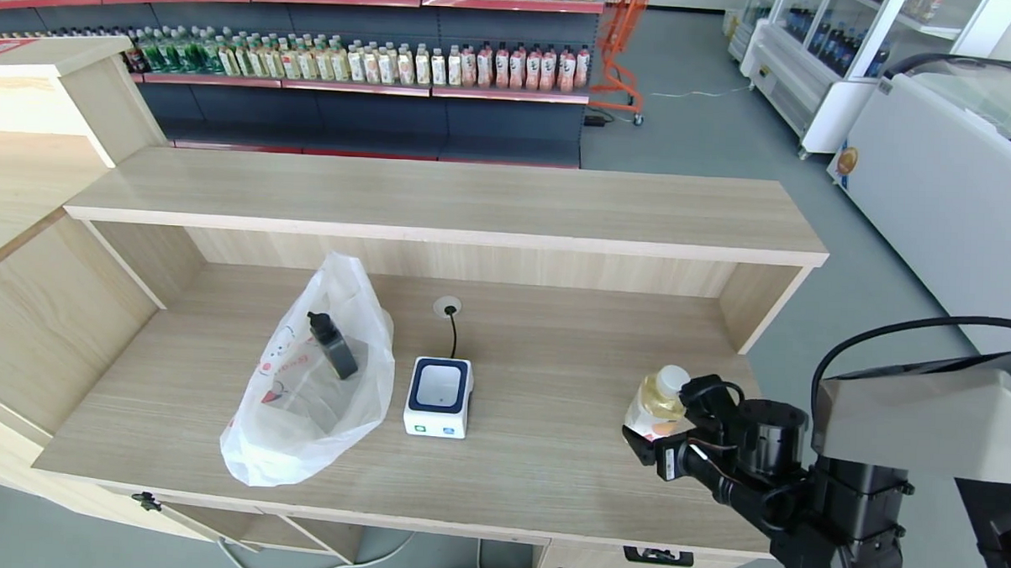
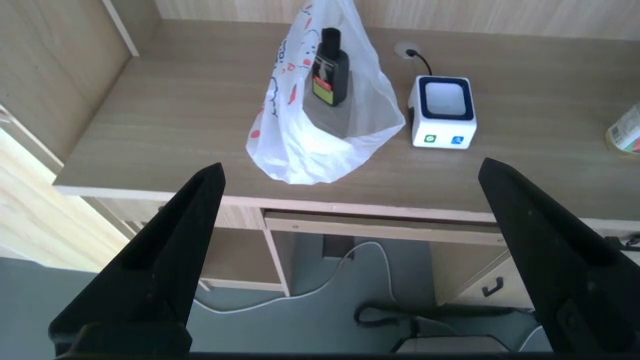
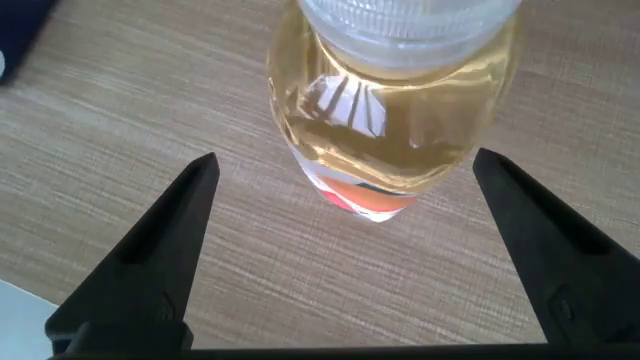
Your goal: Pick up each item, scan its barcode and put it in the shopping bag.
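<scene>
Your right claw [image 3: 345, 170] is spread wide around the yellow drink bottle [image 1: 659, 403], at 3 o'clock from the scanner [image 1: 439, 397], near the counter [image 1: 550, 462] edge. Close off-centre and it may tip and roll off. Your left claw [image 2: 350, 172] is spread too.

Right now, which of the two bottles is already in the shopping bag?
The small dark bottle with the black cap, inside the white shopping bag. The pale yellow drink bottle stands out on the counter by the right hand.

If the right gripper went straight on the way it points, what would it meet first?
Probably the bottle of yellow drink, standing on the counter dead ahead of the right gripper, whose jaws stand open.
</scene>
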Motion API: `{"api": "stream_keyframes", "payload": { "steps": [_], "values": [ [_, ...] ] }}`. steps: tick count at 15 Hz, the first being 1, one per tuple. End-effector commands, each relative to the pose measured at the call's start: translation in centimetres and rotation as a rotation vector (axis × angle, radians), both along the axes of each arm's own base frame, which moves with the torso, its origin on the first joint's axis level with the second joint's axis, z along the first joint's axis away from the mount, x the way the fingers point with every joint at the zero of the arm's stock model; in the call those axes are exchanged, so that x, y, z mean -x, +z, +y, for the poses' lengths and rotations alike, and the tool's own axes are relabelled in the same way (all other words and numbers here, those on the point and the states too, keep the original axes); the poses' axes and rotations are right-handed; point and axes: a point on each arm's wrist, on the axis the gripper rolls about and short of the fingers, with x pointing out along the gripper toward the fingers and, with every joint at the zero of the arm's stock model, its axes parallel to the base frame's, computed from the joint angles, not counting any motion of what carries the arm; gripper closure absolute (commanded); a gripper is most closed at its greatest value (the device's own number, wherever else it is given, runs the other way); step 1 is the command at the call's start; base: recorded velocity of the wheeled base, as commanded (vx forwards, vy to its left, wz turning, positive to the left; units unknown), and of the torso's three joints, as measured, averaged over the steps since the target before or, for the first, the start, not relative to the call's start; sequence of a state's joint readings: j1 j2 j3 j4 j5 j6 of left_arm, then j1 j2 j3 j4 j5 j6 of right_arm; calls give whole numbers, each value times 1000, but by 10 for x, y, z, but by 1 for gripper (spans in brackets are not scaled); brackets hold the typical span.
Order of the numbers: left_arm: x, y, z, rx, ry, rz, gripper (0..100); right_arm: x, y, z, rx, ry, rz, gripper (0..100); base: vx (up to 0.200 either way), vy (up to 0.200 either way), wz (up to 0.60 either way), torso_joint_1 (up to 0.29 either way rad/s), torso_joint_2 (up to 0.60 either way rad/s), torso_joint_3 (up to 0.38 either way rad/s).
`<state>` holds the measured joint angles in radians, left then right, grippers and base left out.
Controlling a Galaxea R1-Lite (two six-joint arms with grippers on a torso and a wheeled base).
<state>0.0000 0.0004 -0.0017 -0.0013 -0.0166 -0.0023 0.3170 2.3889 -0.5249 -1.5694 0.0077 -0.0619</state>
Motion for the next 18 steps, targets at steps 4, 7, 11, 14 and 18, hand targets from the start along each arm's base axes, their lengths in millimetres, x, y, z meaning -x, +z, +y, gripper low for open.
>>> {"api": "stream_keyframes", "payload": {
  "steps": [4,7,11,14,18],
  "values": [
    [0,0,0,1,0,-1,0,-15,-12,7,28,16,-31,0,0,0,0,0,0,0],
    [0,0,0,1,0,-1,0,-31,-15,13,17,16,-74,0,0,0,0,0,0,0],
    [0,0,0,1,0,-1,0,-42,-22,25,7,35,-103,0,0,0,0,0,0,0],
    [0,0,0,1,0,-1,0,-44,-27,33,4,52,-109,0,0,0,0,0,0,0],
    [0,0,0,1,0,-1,0,-46,-19,33,-1,33,-132,100,0,0,0,0,0,0]
  ]
}}
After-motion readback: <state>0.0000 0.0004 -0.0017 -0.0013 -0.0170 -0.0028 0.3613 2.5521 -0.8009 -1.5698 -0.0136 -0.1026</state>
